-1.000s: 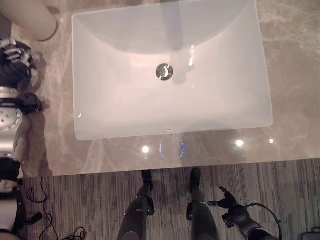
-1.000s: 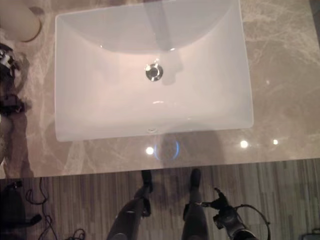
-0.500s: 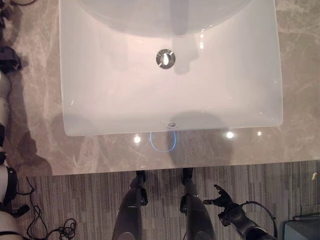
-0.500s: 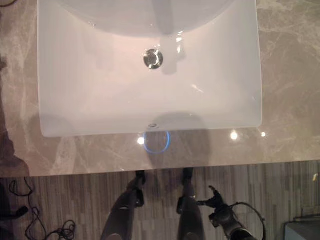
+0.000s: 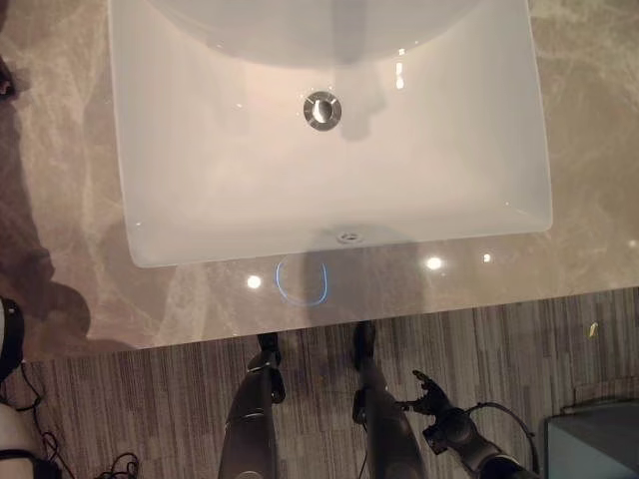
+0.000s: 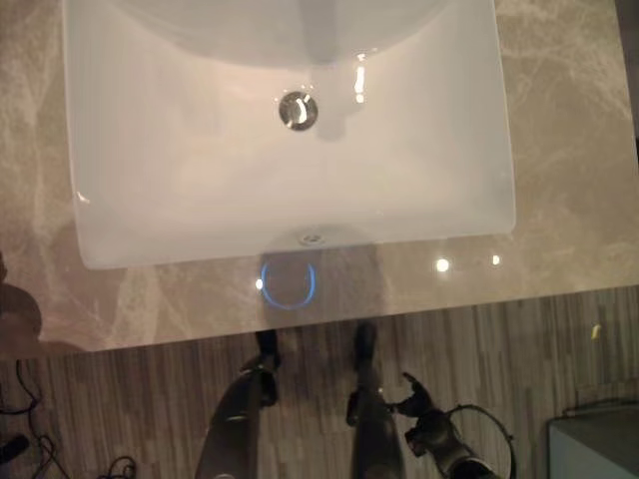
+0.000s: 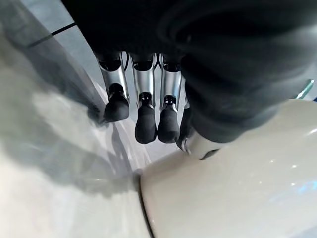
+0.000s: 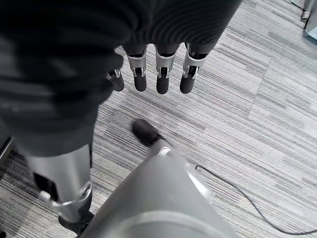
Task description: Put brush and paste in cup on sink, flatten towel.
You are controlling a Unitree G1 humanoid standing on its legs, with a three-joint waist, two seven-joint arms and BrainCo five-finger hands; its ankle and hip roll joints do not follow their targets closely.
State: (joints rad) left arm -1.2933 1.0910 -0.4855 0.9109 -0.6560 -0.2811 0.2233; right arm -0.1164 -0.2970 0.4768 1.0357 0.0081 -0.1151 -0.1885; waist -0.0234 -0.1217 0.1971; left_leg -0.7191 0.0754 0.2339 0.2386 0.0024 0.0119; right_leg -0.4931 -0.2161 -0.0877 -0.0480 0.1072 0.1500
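A white rectangular sink point(image 5: 135, 235) is set in a marbled counter point(image 5: 60, 200). A smooth cream rounded thing, probably the cup point(image 7: 237, 198), stands on the counter right beside my left hand point(image 7: 146, 119). That hand hangs just above the counter with curled fingers and holds nothing. My right hand point(image 5: 427, 394) hangs low over the striped carpet in front of the counter. Its fingers point(image 8: 161, 74) are straight and spread, with nothing in them.
A metal drain point(image 5: 321, 110) sits in the middle of the basin. The counter's front edge runs across the view, with a blue ring of light point(image 5: 302, 281) reflected near it. A grey box point(image 5: 591, 447) stands on the carpet at the lower right.
The camera has shifted, so the sink sits higher and more to the left, and the cup and my left hand have left the picture's left edge. The right hand still hangs low.
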